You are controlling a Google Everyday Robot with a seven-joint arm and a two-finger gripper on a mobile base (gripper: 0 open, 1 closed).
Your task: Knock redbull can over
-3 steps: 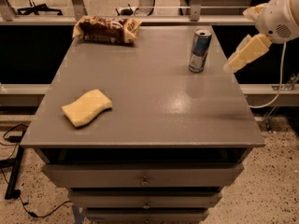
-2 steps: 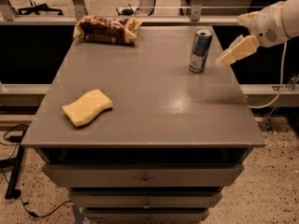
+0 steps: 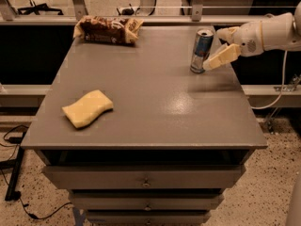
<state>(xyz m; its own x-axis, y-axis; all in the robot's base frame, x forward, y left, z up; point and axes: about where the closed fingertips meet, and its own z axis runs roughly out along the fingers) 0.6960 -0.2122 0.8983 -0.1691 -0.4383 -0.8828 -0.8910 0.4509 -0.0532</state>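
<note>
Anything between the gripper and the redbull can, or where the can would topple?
Nothing visible. The gripper sits right beside the redbull can, low on its side. The snack bag at the far left corner and the sponge near the front left lie well away.

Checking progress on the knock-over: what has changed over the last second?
The gripper swung in from the picture's right to the lower side of the redbull can, seemingly touching it. Nothing was grasped. The can stands upright in the same spot; the yellow sponge and snack bag stayed put.
</note>
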